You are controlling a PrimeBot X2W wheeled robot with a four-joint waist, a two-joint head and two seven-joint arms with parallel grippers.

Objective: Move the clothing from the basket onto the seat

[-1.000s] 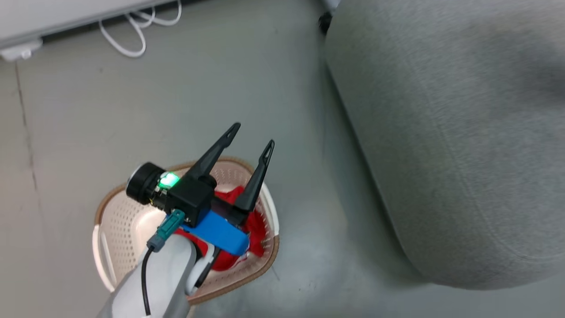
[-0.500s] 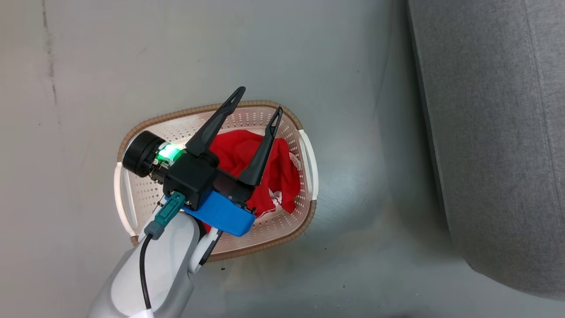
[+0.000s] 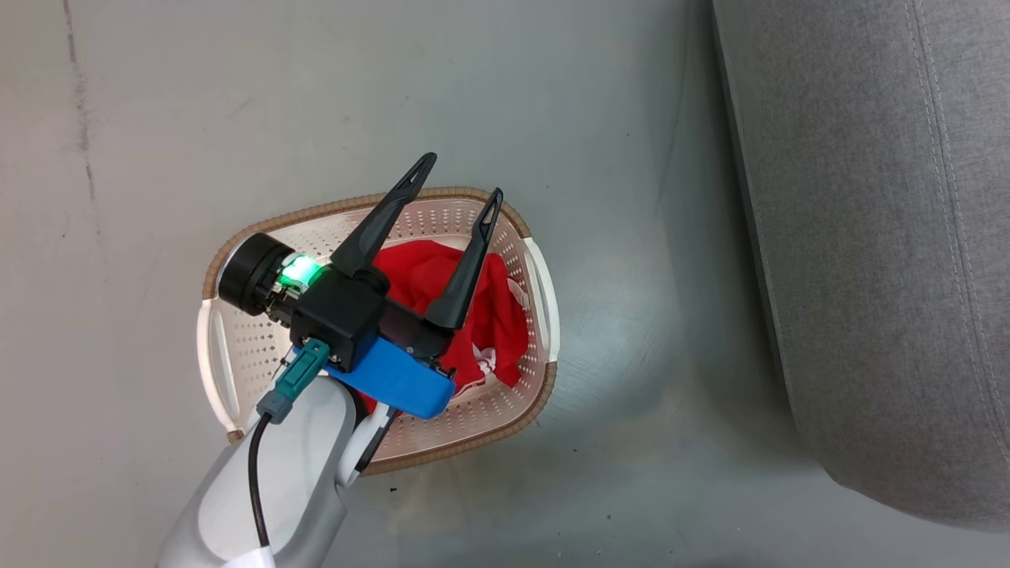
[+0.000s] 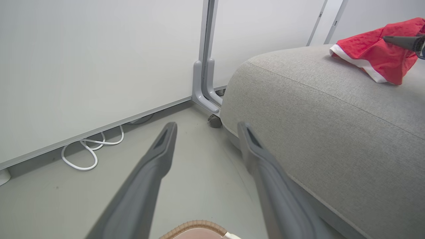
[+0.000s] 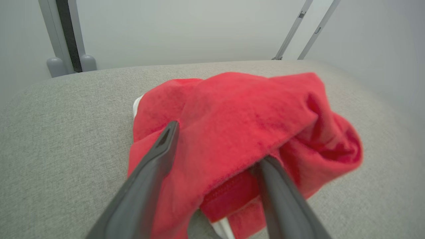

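Observation:
One piece of red clothing [image 3: 501, 315] lies crumpled in the cream perforated basket [image 3: 252, 347] on the floor. My left gripper [image 3: 461, 175] hangs open above it, holding nothing, its tips over the basket's far rim [image 4: 196, 227]. The grey seat [image 3: 884, 237] rises to the right. A second red garment [image 5: 239, 113] with white trim lies on the seat [image 5: 66, 132]. My right gripper [image 5: 217, 142] is open over this garment, one finger on either side of the bunched cloth. In the left wrist view that garment [image 4: 375, 53] lies on the seat top [image 4: 315, 109], with a right finger [image 4: 398, 41] at it.
A white cable [image 4: 89, 152] loops on the grey floor along the wall panel. A grey post foot [image 4: 204, 89] and a dark caster [image 4: 214, 121] stand at the seat's far corner. Bare floor [image 3: 631, 315] separates basket and seat.
The head camera has swung, so the whole basket now shows with the seat at the right edge. My left gripper stays open over the basket. The right jaws have gone from shut to open.

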